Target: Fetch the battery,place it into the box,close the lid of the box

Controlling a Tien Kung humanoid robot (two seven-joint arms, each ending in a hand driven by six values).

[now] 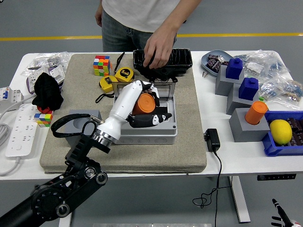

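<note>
My left hand (147, 109) is shut on an orange cylindrical battery (143, 103) and holds it over the open grey box (144, 133) in the middle of the mat. The box's clear lid (146, 87) stands up at its far side, partly hidden by my hand. The grey holder block (78, 126) at the left now shows an empty socket. A person's hand (160, 47) rests on the black tray (162, 61) behind the box. A second orange battery (256, 112) stands in a grey block at the right. My right hand just shows at the bottom right corner.
Tape measures (124, 73) and a colour cube (102, 65) lie at the mat's far left. Blue blocks (248, 88) on grey stands, a blue bin (279, 147) with a lemon (280, 131), and a black adapter (212, 139) sit at the right. A power strip (16, 130) lies at the left.
</note>
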